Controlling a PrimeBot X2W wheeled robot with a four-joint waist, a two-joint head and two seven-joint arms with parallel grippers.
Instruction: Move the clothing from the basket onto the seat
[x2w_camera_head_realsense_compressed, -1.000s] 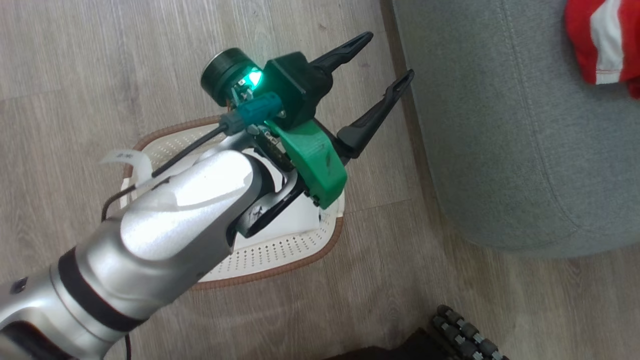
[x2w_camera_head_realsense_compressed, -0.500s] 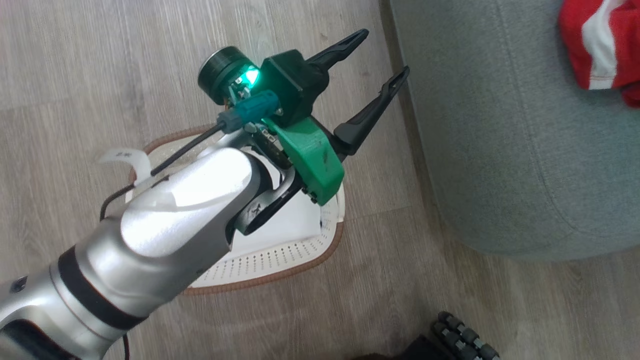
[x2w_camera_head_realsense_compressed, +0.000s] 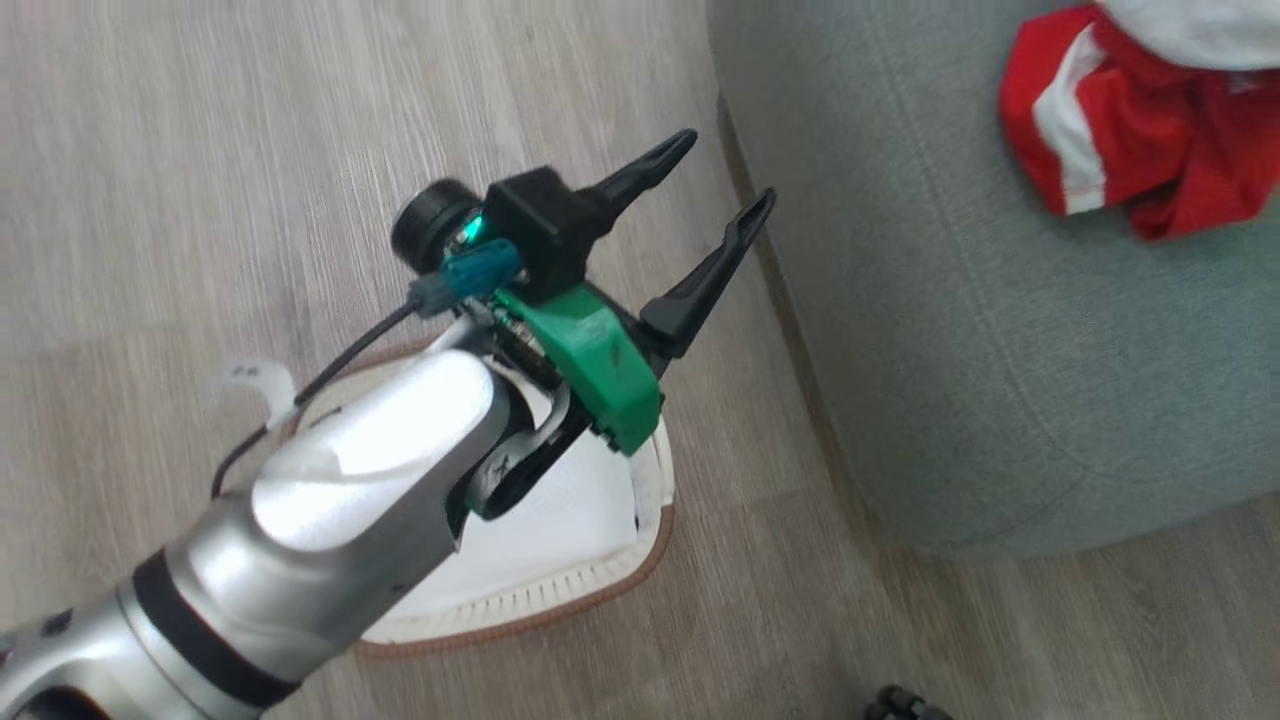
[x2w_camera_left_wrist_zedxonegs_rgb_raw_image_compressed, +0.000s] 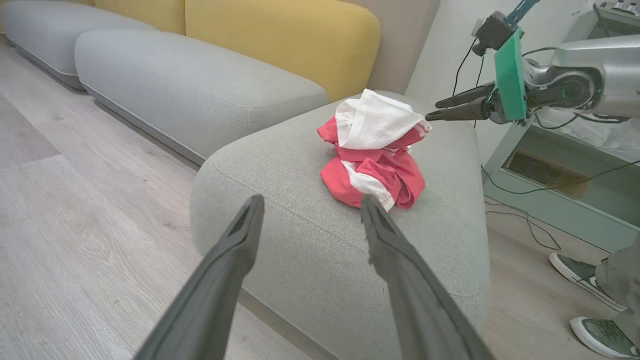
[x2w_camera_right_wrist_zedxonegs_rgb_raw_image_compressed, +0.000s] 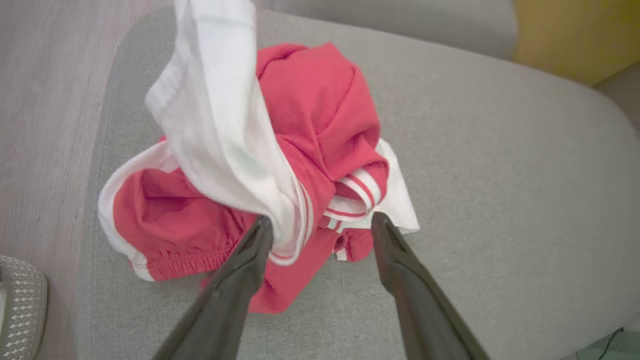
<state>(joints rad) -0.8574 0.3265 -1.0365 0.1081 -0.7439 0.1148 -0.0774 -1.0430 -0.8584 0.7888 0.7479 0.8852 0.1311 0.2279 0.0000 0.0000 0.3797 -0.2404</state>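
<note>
You have the clothing (x2w_camera_right_wrist_zedxonegs_rgb_raw_image_compressed: 280, 165) heaped on the seat (x2w_camera_right_wrist_zedxonegs_rgb_raw_image_compressed: 500, 150). Your right gripper (x2w_camera_right_wrist_zedxonegs_rgb_raw_image_compressed: 321, 220) stands wide over it, cloth brushing one finger. Left gripper (x2w_camera_head_realsense_compressed: 725, 170) is wide above the basket (x2w_camera_head_realsense_compressed: 560, 607), whose visible part holds no garment.

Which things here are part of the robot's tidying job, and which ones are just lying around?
Part of the job:
- the clothing, piled on the seat
- the basket
- the open right gripper and the open left gripper

Just lying about:
- the yellow cushion
- the long grey cushion
- a person's shoes
</note>
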